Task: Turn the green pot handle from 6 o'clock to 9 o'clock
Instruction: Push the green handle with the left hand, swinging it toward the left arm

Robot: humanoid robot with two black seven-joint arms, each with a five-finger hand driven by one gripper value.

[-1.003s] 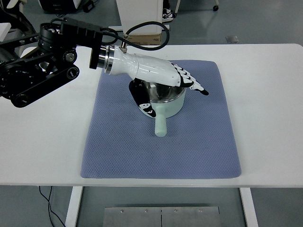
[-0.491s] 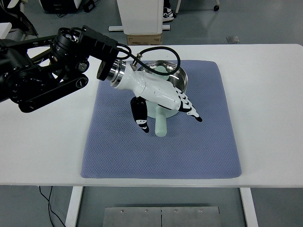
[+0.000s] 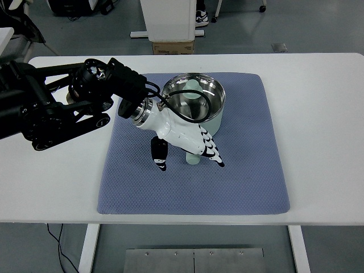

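Lab: white bench (image 3: 318, 114), bare grey floor (image 3: 296, 23)

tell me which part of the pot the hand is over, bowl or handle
The handle: the left hand covers most of it, while the steel bowl sits uncovered behind.

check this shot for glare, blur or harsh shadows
Top view: sharp throughout, no motion blur on the left hand; bright reflections inside the steel bowl of the green pot; lighting is even and soft, with only faint shadows on the blue mat.
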